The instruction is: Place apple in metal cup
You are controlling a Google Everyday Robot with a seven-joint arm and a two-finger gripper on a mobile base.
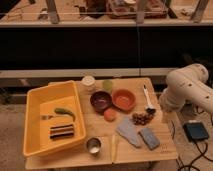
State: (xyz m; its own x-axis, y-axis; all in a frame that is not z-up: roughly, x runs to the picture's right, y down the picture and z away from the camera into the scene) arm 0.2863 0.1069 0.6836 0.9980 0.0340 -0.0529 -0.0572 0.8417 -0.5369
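The apple is a small orange-red fruit lying on the wooden table, just in front of the two bowls. Nearer the front edge, left of the apple, stands the shiny metal cup, upright and with nothing in it. My white arm is folded beside the table's right edge. Its gripper hangs well above the table at the arm's left end, well right of the apple and touching nothing.
A dark red bowl and an orange bowl sit behind the apple. Behind them stands a cream container. A yellow bin fills the left. A spoon, brown snacks, a grey cloth and a sponge lie at the right.
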